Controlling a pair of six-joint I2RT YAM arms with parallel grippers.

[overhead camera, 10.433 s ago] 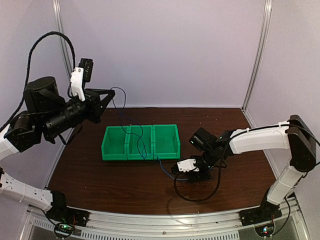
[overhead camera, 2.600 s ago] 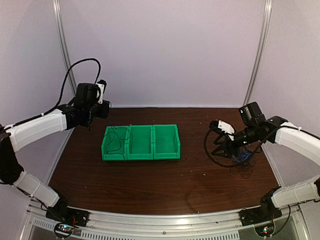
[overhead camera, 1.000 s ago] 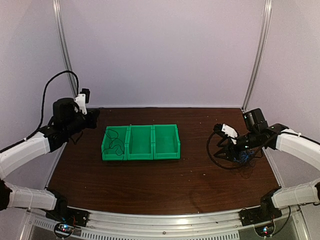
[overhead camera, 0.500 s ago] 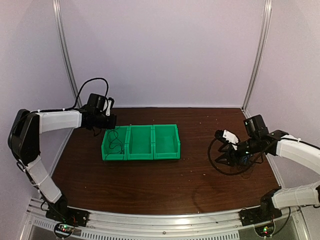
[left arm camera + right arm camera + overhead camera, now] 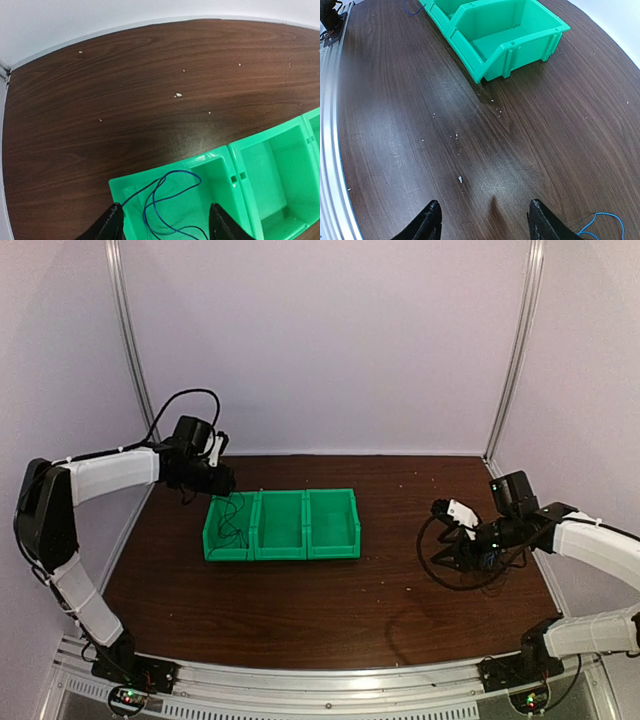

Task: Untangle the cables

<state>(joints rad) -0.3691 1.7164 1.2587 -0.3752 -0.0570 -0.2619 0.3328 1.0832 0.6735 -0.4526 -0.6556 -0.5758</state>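
Both jaws empty | left jaws wide apart over thin blue wire [image 5: 172,173] in green plastic bin [image 5: 226,162] | right jaws apart above dark worktop [image 5: 420,125]

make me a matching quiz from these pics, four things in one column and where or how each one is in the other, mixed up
Things
1 left pincer
2 right pincer
3 left bin
4 middle bin

Places and states
a empty
b holds a thin wire
c open, above the left bin
d open, over the right side of the table

Pairs: 1-c, 2-d, 3-b, 4-a
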